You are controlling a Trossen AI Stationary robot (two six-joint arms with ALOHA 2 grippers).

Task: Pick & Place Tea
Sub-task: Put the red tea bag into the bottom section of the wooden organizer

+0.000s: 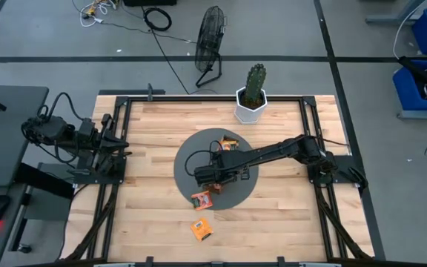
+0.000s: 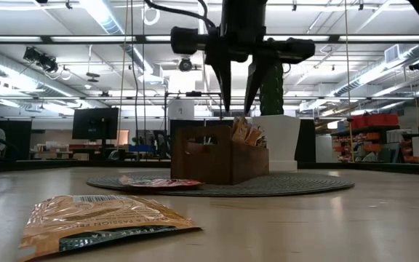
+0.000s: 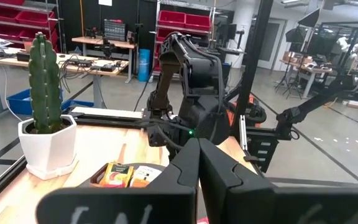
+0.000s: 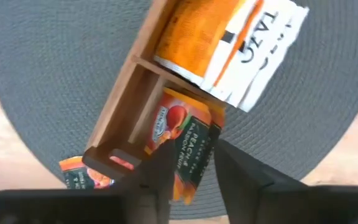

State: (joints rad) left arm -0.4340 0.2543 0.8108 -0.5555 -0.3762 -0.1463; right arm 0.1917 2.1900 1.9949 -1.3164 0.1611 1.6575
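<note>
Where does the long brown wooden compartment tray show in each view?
High view: long brown wooden compartment tray, centre, largely under the right arm.
Low view: centre, below the right claw.
Left wrist view: low, near centre.
Right wrist view: running diagonally.
Shared landmark: round grey woven mat beneath it.

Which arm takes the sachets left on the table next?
Right. The right gripper hangs open over the wooden tray on the round mat, close to the loose sachet at the mat's edge and the one on the bare table. The left gripper is shut, parked at the table's left edge.
</note>
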